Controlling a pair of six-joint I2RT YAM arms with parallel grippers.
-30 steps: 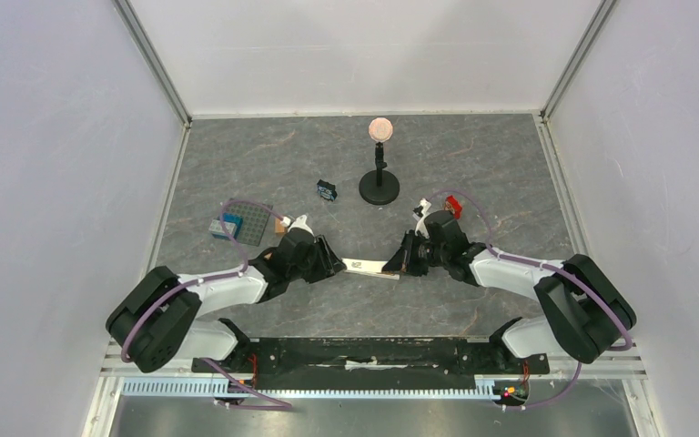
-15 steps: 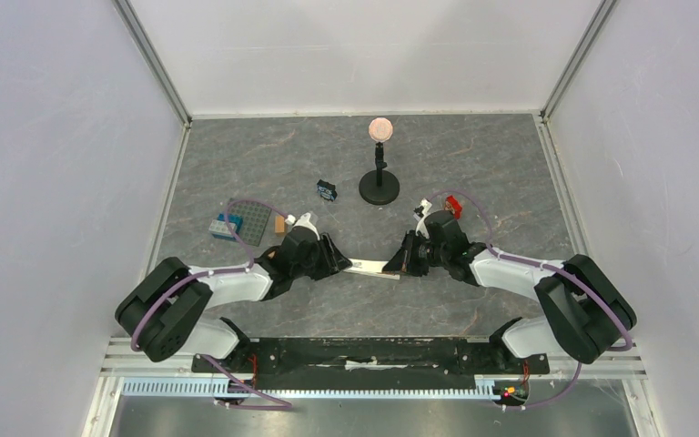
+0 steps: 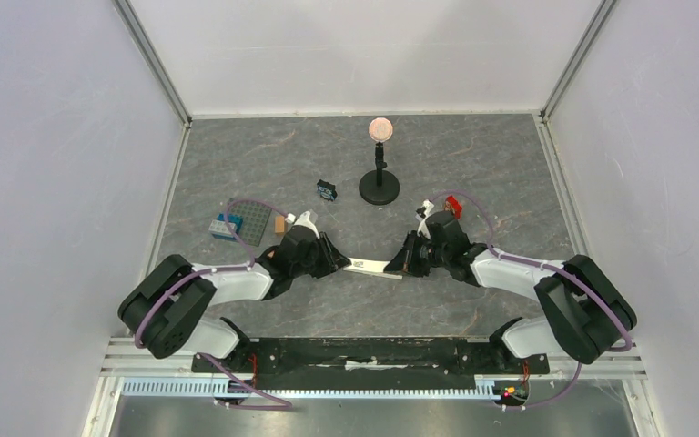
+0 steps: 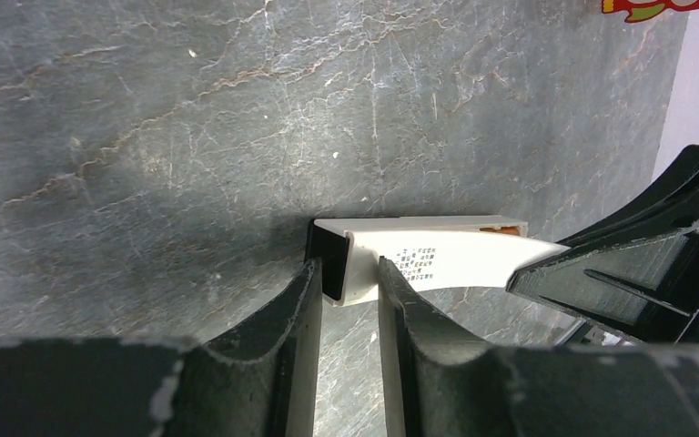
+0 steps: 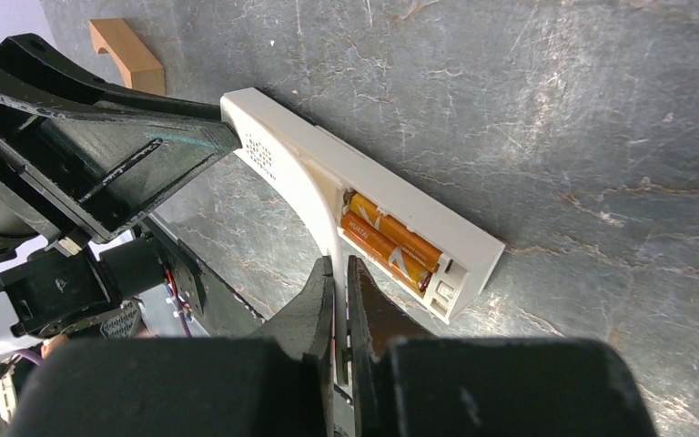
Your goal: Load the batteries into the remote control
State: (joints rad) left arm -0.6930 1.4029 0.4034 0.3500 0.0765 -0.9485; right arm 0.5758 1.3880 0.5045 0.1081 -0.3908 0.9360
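Observation:
The white remote control [image 3: 370,266] lies between my two grippers near the table's front. My left gripper [image 4: 350,278] is closing on its end with the black panel [image 4: 330,264]. In the right wrist view the remote [image 5: 437,214] shows its open compartment, with the two orange batteries [image 5: 387,238] lying side by side in it. A thin white cover strip [image 5: 320,205] curves off the remote's back. My right gripper [image 5: 340,278] is shut on the strip's free end. In the top view the left gripper [image 3: 335,262] and the right gripper [image 3: 407,264] face each other.
A black stand [image 3: 379,187] with a copper disc [image 3: 380,128] stands behind the remote. A grey baseplate [image 3: 253,223] with a blue block [image 3: 225,225] and a small orange block [image 3: 279,224] lie at the left. A tan arch piece [image 5: 127,55] lies nearby.
My left arm has shifted a little to the right and the remote has moved slightly with it. My right gripper keeps its hold.

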